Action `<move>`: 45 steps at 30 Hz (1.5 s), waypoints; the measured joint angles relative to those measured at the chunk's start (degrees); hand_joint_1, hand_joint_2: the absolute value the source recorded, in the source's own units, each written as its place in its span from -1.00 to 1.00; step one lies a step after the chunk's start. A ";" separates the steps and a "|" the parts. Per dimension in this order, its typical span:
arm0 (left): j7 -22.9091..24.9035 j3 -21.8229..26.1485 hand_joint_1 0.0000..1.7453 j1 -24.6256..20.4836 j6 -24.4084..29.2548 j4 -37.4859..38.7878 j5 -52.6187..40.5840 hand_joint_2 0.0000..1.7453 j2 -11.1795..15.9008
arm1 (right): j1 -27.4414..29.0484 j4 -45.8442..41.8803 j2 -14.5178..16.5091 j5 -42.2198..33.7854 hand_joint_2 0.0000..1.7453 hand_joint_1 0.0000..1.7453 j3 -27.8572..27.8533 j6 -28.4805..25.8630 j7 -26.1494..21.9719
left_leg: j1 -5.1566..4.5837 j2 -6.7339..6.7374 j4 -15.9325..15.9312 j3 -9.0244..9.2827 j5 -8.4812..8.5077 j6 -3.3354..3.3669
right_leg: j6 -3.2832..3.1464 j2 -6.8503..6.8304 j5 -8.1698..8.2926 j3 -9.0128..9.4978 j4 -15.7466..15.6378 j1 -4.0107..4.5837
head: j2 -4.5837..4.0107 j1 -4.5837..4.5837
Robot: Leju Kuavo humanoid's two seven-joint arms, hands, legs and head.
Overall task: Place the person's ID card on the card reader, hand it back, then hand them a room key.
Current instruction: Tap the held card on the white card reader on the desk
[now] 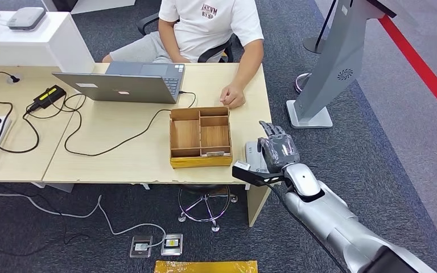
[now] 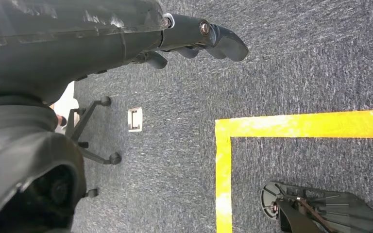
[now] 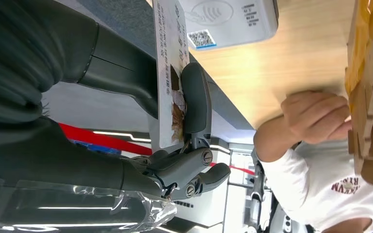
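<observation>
The right hand (image 1: 277,149) reaches in from the near right over the table's (image 1: 125,153) near right corner, palm side turned away from the head camera. In the right wrist view the right hand (image 3: 175,145) pinches the ID card (image 3: 170,73) between its thick thumb and a darker finger, the card standing on edge with its printed face showing. Under the hand, on that same corner, lies the grey card reader (image 1: 253,152), partly hidden by the fingers; the wrist view shows the card reader (image 3: 233,19) with a contactless mark and a small QR label, and the card is held just beside it, whether touching I cannot tell.

The left hand (image 2: 199,39) hangs down over the dark carpet, its fingers held out open and holding nothing.

Just left of the reader stands a cardboard tray (image 1: 200,136) split into compartments, with yellow tape along its near wall. A little farther, the person's hand (image 1: 233,96) rests as a loose fist on the table by the tray's far right corner. Farther left sits an open laptop (image 1: 126,82), its black cable looping across the table. The person (image 1: 210,25) in a white T-shirt sits at the far edge
</observation>
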 joint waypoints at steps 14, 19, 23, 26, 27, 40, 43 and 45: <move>0.00 0.00 -1.00 0.01 -0.02 0.00 -0.01 -1.00 -0.02 | -2.02 8.61 1.70 -1.23 1.00 1.00 0.66 -0.75 -0.84 | 0.00 0.01 0.00 0.03 0.00 0.00 | -0.01 0.01 0.01 0.01 0.00 0.00 | 0.00 0.00; 0.00 -0.04 -1.00 0.01 -0.01 0.00 0.00 -1.00 -0.04 | -2.44 10.41 2.13 -1.71 1.00 1.00 0.66 -1.05 -1.45 | 0.01 0.01 0.00 0.05 0.00 0.00 | -0.01 0.01 0.01 0.03 0.00 0.01 | 0.00 0.00; 0.00 -0.08 -1.00 0.02 0.01 0.00 0.00 -1.00 -0.04 | -2.52 11.22 2.49 -1.79 1.00 1.00 0.66 -1.41 -1.80 | 0.01 0.00 0.00 0.05 0.01 0.00 | -0.01 0.02 0.01 0.04 0.00 0.01 | 0.00 0.01; 0.00 -0.15 -1.00 0.01 0.01 0.00 0.00 -1.00 -0.04 | -2.61 11.80 2.74 -1.79 1.00 1.00 0.66 -1.69 -1.96 | 0.01 0.02 0.01 0.05 0.01 0.00 | -0.01 0.02 0.01 0.04 0.00 0.00 | 0.00 0.01; 0.00 -0.17 -1.00 0.01 0.01 0.00 0.00 -1.00 -0.04 | -2.64 11.93 2.77 -1.79 1.00 1.00 0.66 -1.81 -1.96 | 0.01 0.02 0.01 0.05 0.01 0.00 | -0.01 0.02 0.01 0.04 0.00 0.00 | 0.00 0.01; 0.43 -0.32 -1.00 0.03 0.55 0.00 0.44 -1.00 -0.07 | -4.73 11.81 2.11 -7.17 1.00 1.00 -1.03 -8.14 -0.60 | 0.01 0.05 0.04 0.05 0.01 -0.01 | -0.02 0.05 0.04 0.02 0.00 0.00 | 0.00 -0.01; 0.77 -0.34 -1.00 0.05 0.66 0.00 0.45 -1.00 -0.07 | -5.80 10.00 1.06 -8.64 1.00 1.00 -2.34 -9.50 -0.02 | 0.01 0.04 0.05 0.04 0.01 -0.01 | -0.02 0.06 0.04 0.02 0.00 0.00 | 0.00 0.01; 0.98 -0.36 -1.00 0.07 0.69 0.00 0.44 -1.00 -0.06 | -6.33 8.48 0.23 -9.35 1.00 1.00 -3.30 -10.13 0.36 | 0.01 0.04 0.05 0.04 0.01 -0.01 | -0.02 0.05 0.04 0.02 0.00 0.00 | 0.00 0.01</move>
